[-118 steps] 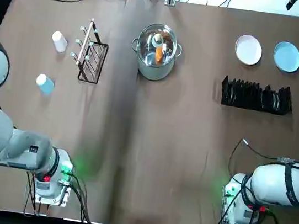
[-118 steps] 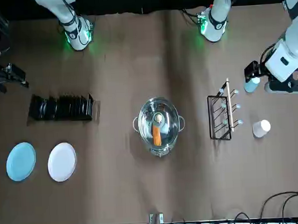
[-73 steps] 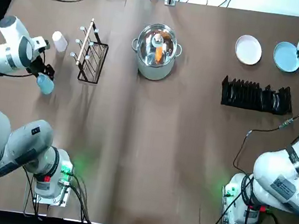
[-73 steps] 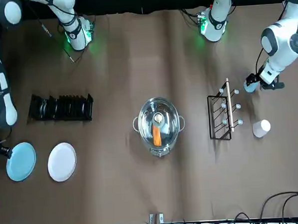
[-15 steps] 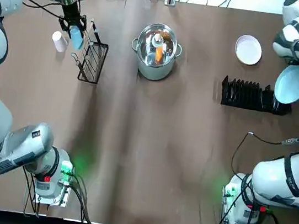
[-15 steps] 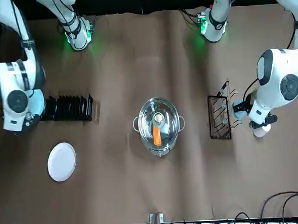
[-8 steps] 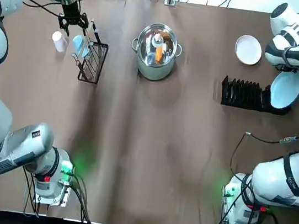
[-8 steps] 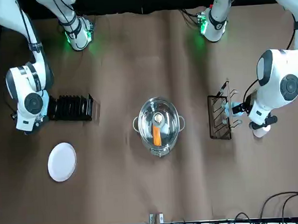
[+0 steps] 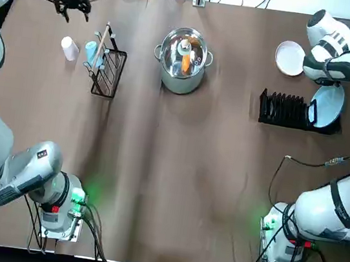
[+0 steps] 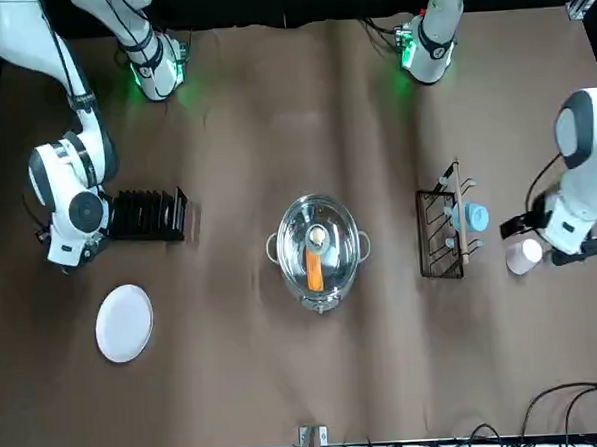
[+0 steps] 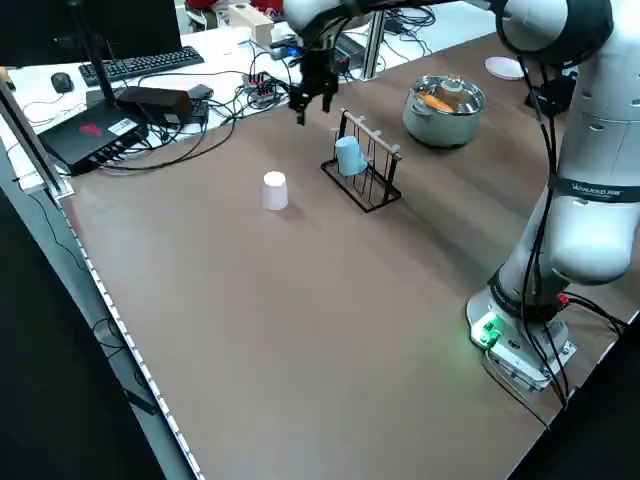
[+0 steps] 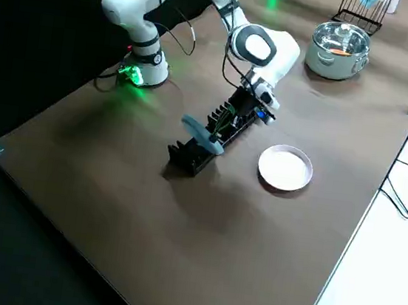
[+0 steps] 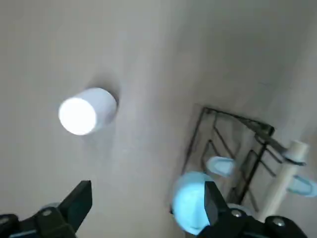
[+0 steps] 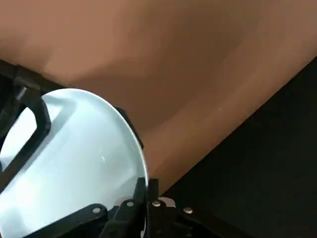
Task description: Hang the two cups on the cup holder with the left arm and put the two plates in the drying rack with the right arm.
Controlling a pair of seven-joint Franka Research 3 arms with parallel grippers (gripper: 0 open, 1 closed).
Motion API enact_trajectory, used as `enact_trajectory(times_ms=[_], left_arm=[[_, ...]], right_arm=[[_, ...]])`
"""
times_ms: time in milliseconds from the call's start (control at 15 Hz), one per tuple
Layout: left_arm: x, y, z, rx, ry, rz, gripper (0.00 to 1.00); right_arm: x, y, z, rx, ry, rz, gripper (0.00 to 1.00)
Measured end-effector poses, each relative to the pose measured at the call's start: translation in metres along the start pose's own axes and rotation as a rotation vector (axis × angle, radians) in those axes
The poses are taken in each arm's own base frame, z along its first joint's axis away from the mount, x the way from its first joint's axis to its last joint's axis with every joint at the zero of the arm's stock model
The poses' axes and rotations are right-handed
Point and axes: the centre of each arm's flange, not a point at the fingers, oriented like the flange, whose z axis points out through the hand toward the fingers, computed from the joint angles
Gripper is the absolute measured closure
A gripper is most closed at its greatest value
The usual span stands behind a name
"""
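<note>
Clearly, the left side view shows the blue cup (image 11: 350,156) hanging on the holder (image 11: 372,130), clear of the tabletop, while the top view shows it mostly as a pale shape at the bar's left. The white cup (image 11: 275,191) stands on the table, left of the holder.

The left gripper (image 13: 151,188) is up in the air, toward the table's far left; its wrist view shows the fingers spread with nothing between them. In the front view it looks right beside the white cup, but the top view puts it farther to the far side.

Over at the right, the right gripper (image 14: 147,183) is closed on the rim of the blue plate (image 12: 200,134), a grip plain in its wrist view but covered by the arm in the top view. The right side view shows that plate tilted on edge at the right end of the rack (image 12: 187,158). Whether it sits fully in a slot, I cannot tell. The white plate (image 12: 285,167) lies flat on the table, just to the far side of the rack. The lidded pot (image 9: 183,60) is between holder and rack.
</note>
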Motion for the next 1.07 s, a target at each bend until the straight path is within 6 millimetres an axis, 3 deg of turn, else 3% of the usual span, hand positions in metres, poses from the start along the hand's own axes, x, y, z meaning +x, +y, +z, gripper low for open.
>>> enact_trajectory(times_ms=[200,400,467,600,800,1067], left_arm=[[0.016,-0.049,0.035,0.051,0.033,0.055,0.0],[0.026,-0.077,0.089,0.082,0.033,0.103,0.0],[0.027,-0.084,0.105,0.076,0.028,0.124,0.0],[0.024,-0.102,0.127,0.06,0.024,0.146,0.0],[0.016,-0.121,0.14,0.044,0.044,0.161,0.0],[0.012,-0.112,0.148,0.036,0.044,0.178,0.0]], right_arm=[[0.003,0.0,0.002,-0.003,0.003,0.001,0.97],[0.004,0.0,0.006,-0.005,-0.002,0.0,0.96],[0.005,-0.001,0.006,-0.004,0.0,0.0,0.92],[0.007,-0.001,0.007,-0.005,0.004,0.0,0.74],[0.008,0.004,0.002,-0.011,0.015,0.012,0.49],[0.01,0.024,-0.016,0.009,0.058,0.078,0.49]])
